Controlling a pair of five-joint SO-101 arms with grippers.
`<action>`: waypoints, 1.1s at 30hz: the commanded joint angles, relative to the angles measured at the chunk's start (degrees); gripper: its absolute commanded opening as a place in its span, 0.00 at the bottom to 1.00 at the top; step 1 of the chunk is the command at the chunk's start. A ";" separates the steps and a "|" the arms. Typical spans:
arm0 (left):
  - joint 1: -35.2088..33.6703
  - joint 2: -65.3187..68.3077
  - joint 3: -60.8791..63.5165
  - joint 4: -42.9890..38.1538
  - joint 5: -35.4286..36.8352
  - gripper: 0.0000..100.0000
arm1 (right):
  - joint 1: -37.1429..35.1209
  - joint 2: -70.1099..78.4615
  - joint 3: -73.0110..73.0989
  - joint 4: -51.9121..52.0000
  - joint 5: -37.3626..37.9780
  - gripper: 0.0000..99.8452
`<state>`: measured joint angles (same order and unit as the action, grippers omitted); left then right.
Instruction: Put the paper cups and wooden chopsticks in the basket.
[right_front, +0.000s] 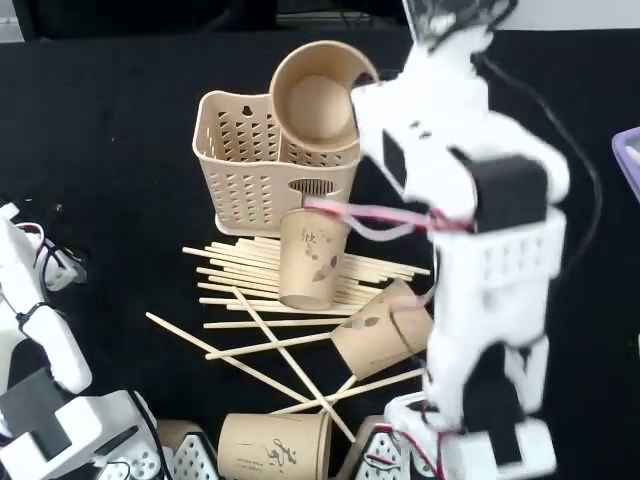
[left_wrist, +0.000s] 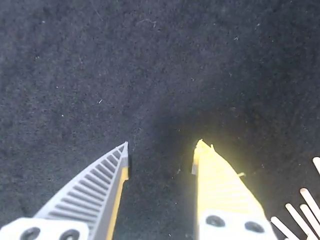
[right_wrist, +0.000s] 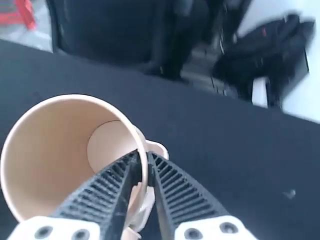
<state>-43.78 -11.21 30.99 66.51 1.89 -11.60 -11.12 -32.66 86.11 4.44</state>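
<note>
My right gripper (right_wrist: 142, 157) is shut on the rim of a paper cup (right_wrist: 65, 150), one finger inside and one outside. In the high view that cup (right_front: 315, 100) hangs tilted over the far right corner of the beige basket (right_front: 245, 165). A paper cup (right_front: 312, 258) lies on its side on a pile of wooden chopsticks (right_front: 250, 285) in front of the basket. Two more cups lie on their sides: one (right_front: 380, 330) to the right, one (right_front: 275, 447) at the near edge. My left gripper (left_wrist: 160, 152) is open above bare black cloth, with chopstick tips (left_wrist: 300, 212) nearby.
Black cloth (right_front: 100, 150) covers the table. Loose chopsticks (right_front: 290, 375) are scattered crosswise toward the near edge. A purple container edge (right_front: 628, 155) shows at the far right. The left arm's white body (right_front: 40, 370) sits at the near left corner.
</note>
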 joint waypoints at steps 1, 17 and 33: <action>-0.04 -1.76 -0.48 -0.09 0.09 0.21 | 2.46 7.52 -11.91 4.57 -0.35 0.01; -0.04 -1.76 -0.48 -0.09 0.09 0.21 | 1.41 26.95 -28.26 13.71 -0.62 0.01; -0.04 -1.76 -0.40 0.00 0.09 0.21 | -1.76 24.22 -31.34 14.59 -0.62 0.22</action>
<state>-43.78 -11.21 30.99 66.51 1.89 -12.84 16.66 -60.53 99.03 4.44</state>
